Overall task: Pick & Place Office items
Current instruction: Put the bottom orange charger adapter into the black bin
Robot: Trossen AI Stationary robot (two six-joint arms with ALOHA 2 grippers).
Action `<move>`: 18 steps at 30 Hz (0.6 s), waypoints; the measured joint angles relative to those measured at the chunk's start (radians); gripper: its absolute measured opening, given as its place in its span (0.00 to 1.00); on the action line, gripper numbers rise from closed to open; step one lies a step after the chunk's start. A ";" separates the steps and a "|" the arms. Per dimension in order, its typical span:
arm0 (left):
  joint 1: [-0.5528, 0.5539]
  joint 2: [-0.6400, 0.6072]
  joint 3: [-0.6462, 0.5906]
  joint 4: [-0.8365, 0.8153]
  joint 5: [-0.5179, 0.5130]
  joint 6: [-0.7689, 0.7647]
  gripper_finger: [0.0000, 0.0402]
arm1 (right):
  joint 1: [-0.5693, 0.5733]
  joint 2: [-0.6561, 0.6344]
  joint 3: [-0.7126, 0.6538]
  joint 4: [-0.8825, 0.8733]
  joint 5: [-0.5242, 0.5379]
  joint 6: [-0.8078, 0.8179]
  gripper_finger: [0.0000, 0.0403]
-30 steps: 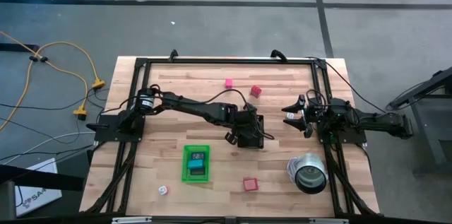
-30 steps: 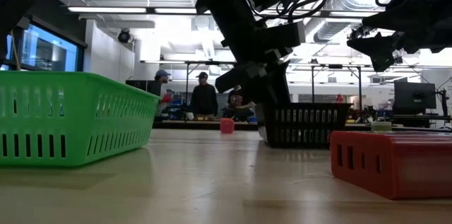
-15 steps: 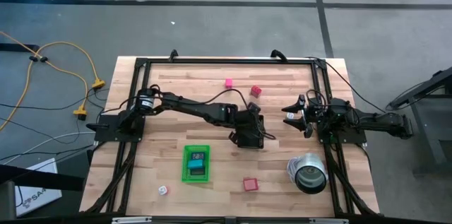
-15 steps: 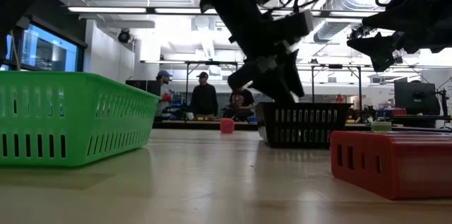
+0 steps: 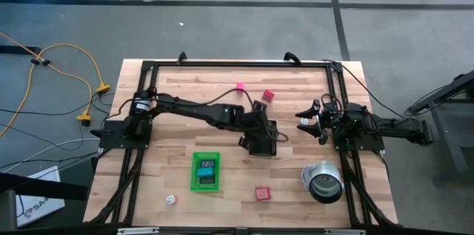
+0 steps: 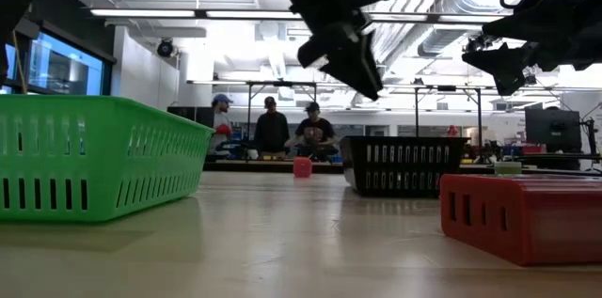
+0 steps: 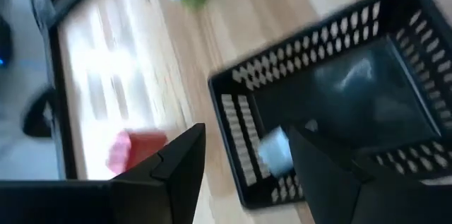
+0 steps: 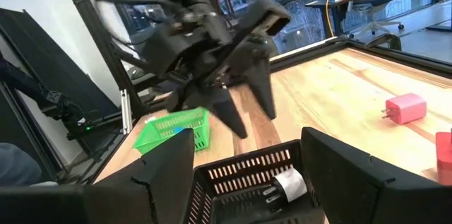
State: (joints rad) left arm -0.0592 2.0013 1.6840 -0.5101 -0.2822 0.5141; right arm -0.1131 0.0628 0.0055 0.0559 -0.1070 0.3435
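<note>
Tabletop: pale wooden butcher-block table inside a black metal frame.

Left side, near edge: a tiny white block-like piece lies alone on the wood. Just to its right, a bright green rectangular slotted plastic tray holds a light blue piece and a dark piece; their shapes cannot be resolved.

Centre: the left arm reaches across from its base at the table's left edge. The left gripper hangs in the air above a black slotted plastic basket, clear of its rim in the low view. Its two dark fingers stand parted with an empty gap between them; nothing is held. Inside the basket lies a small white and pale blue block-like piece, close to one wall.

Far edge: a small pink block, and to its right a small red block, both apart from the basket. Near edge, right of the green tray: a flat red slotted piece.

Right side: the right gripper waits above the table near its own base, fingers spread wide, empty. In front of it, by the near right corner, a shiny silver cylindrical can lies on the wood.

Background, low view: three people stand at distant benches.
</note>
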 joint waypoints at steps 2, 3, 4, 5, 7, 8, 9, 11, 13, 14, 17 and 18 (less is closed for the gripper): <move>0.008 -0.009 0.000 -0.034 0.016 -0.046 0.49 | 0.000 0.000 0.000 0.000 0.000 0.000 0.62; 0.012 -0.013 0.000 -0.052 0.023 -0.066 0.49 | 0.000 0.000 0.000 0.000 0.000 0.000 0.62; 0.016 -0.022 -0.001 -0.077 0.029 -0.083 0.49 | 0.000 0.000 0.000 0.000 0.000 0.000 0.62; 0.019 -0.028 -0.001 -0.098 0.030 -0.099 0.49 | 0.000 0.000 0.000 -0.001 0.000 0.000 0.62; 0.021 -0.046 -0.001 -0.125 0.029 -0.130 0.49 | 0.000 0.000 0.000 0.000 0.000 0.000 0.62; 0.025 -0.054 -0.001 -0.154 0.029 -0.142 0.49 | 0.000 0.000 0.000 0.000 0.000 0.000 0.62; 0.027 -0.064 -0.001 -0.164 0.029 -0.152 0.49 | 0.000 0.000 0.000 0.000 0.000 0.000 0.62; 0.031 -0.082 -0.001 -0.194 0.028 -0.179 0.49 | 0.000 0.000 0.000 0.000 0.000 0.000 0.62; 0.031 -0.103 -0.001 -0.230 0.020 -0.206 0.49 | 0.000 0.000 0.000 0.000 0.000 0.000 0.62; 0.032 -0.112 -0.001 -0.239 0.018 -0.216 0.49 | 0.000 0.000 0.000 0.000 0.000 0.000 0.62; 0.031 -0.135 -0.001 -0.292 0.018 -0.244 0.49 | 0.000 0.000 0.000 0.000 0.000 0.000 0.62; 0.031 -0.142 -0.001 -0.305 0.018 -0.257 0.49 | 0.000 0.000 0.000 0.000 0.000 0.000 0.62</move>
State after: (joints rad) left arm -0.0280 1.8597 1.6829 -0.8152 -0.2642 0.2569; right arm -0.1131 0.0628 0.0053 0.0555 -0.1070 0.3435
